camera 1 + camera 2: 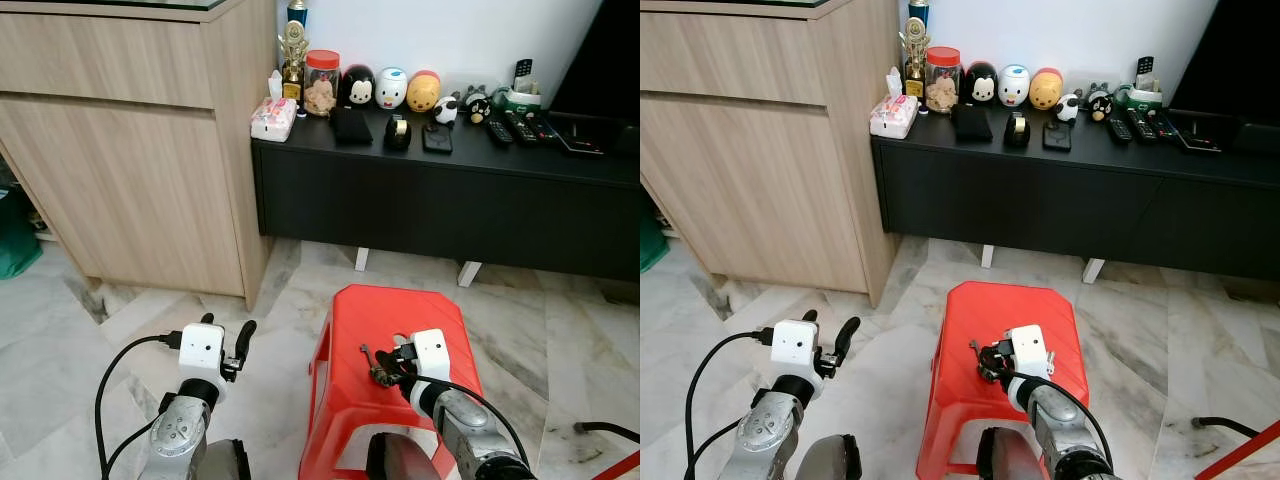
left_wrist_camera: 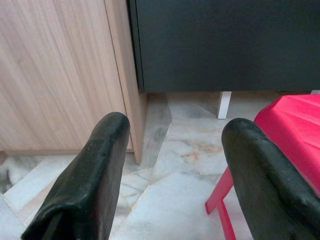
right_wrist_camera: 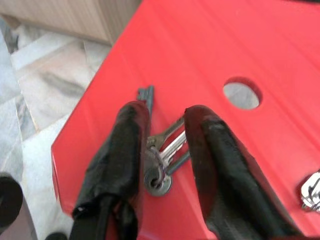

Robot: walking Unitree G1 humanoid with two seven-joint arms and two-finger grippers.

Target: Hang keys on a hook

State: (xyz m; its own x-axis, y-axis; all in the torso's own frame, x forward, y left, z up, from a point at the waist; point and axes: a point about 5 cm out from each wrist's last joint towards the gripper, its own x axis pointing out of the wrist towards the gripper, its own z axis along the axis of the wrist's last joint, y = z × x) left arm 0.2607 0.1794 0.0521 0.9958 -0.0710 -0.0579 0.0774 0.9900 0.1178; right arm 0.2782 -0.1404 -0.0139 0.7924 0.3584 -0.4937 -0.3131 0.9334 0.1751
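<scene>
two black fingers (image 3: 210,150) of the right gripper (image 3: 167,150) straddling the keys (image 3: 162,150) on the red stool (image 1: 390,310), not yet pinching; pickup step, needing closure then lift. left gripper (image 2: 175,165) spread, idle.

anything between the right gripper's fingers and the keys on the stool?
Nothing. In the right wrist view the right gripper straddles the keys on the red stool, with bare stool top in the gaps beside each finger.

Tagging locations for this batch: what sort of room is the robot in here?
Most likely a home living room: a long black low console carrying remote controls and round cartoon figurines, a light wood cabinet beside it, and a marble-tiled floor.
</scene>
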